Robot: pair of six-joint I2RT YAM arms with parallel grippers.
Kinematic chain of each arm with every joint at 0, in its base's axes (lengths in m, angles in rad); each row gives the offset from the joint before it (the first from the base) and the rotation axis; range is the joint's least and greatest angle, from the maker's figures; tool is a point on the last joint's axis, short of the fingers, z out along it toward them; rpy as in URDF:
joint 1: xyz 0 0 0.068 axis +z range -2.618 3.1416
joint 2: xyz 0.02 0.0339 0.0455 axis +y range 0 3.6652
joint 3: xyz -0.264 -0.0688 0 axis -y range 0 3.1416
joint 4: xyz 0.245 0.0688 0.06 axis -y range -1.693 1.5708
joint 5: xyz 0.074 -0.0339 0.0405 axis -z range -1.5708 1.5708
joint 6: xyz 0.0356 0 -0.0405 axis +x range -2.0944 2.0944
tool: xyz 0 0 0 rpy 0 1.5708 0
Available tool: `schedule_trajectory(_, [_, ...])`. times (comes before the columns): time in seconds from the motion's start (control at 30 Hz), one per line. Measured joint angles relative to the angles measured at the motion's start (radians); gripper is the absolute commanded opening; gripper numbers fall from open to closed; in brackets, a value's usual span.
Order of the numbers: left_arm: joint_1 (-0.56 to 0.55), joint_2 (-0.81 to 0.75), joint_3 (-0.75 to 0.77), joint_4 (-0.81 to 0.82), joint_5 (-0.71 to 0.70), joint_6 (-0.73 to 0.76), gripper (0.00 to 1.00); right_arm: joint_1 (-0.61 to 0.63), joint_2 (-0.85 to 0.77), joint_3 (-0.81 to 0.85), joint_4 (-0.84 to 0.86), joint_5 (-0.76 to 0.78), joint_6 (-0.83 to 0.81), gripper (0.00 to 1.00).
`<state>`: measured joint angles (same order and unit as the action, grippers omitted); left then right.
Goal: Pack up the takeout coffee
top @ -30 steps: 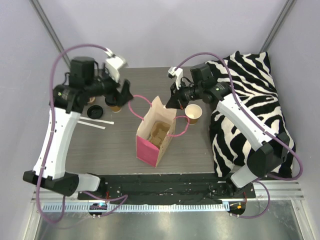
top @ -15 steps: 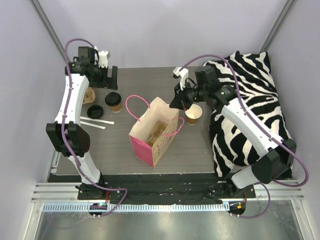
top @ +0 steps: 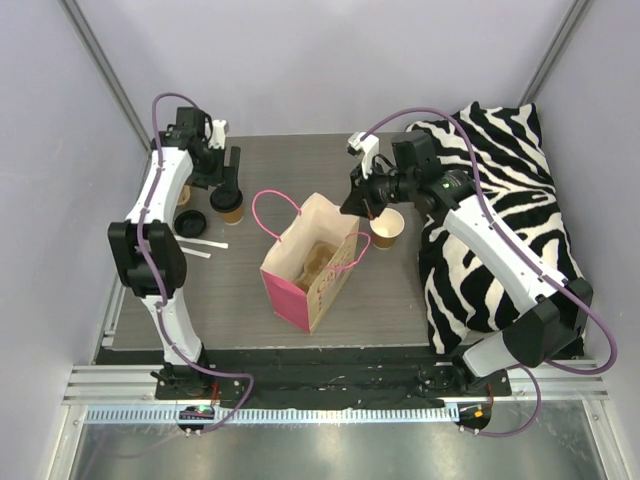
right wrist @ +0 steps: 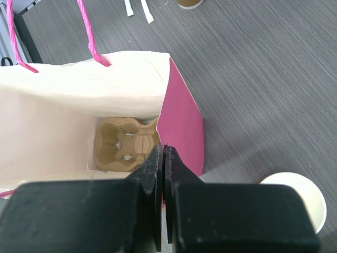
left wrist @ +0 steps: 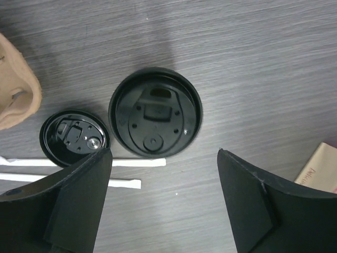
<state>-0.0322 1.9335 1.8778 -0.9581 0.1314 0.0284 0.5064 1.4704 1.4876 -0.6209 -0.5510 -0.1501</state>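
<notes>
A pink and white paper bag [top: 300,290] stands open at mid-table with a brown cardboard cup carrier [top: 318,262] in its bottom. My right gripper [top: 352,205] is shut on the bag's upper right edge; in the right wrist view [right wrist: 162,148] the fingers pinch the rim above the carrier [right wrist: 126,142]. A lidded paper coffee cup [top: 230,200] stands at the back left. My left gripper [top: 232,172] is open just above it; in the left wrist view [left wrist: 164,152] the black lid [left wrist: 155,118] lies past the spread fingers. An open, unlidded paper cup [top: 387,228] stands right of the bag.
A loose black lid [top: 190,222] and two white wrapped sticks [top: 195,245] lie left of the lidded cup. A brown cardboard piece [left wrist: 16,97] sits at the far left. A zebra-striped cloth [top: 500,200] covers the table's right side.
My left arm has swung from the bag's handle to the back left and now hangs over the lidded cup. The bag has shifted slightly left. The right gripper stays shut on it.
</notes>
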Motion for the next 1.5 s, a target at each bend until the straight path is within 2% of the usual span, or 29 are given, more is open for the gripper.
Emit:
schedule_trajectory(0.17, [0.000, 0.077, 0.017, 0.005, -0.024, 0.004, 0.81, -0.005, 0.002, 0.000, 0.000, 0.000, 0.000, 0.01])
schedule_trajectory(0.37, [0.000, 0.117, 0.018, 0.006, -0.055, 0.008, 0.88, -0.011, 0.011, 0.000, 0.010, -0.001, 0.000, 0.01])
schedule_trajectory(0.67, [0.000, 0.124, 0.022, 0.025, -0.060, 0.010, 0.82, -0.016, 0.022, 0.001, 0.023, -0.008, 0.000, 0.01])
schedule_trajectory(1.13, [-0.002, 0.129, 0.025, 0.033, -0.060, 0.010, 0.81, -0.018, 0.029, 0.007, 0.024, -0.013, 0.000, 0.01])
schedule_trajectory(1.37, [-0.018, 0.129, 0.015, 0.056, -0.057, 0.014, 0.75, -0.019, 0.036, 0.008, 0.030, -0.017, 0.000, 0.01])
schedule_trajectory(1.5, [-0.027, 0.129, 0.012, 0.072, -0.061, 0.026, 0.78, -0.019, 0.036, 0.008, 0.030, -0.018, 0.000, 0.01])
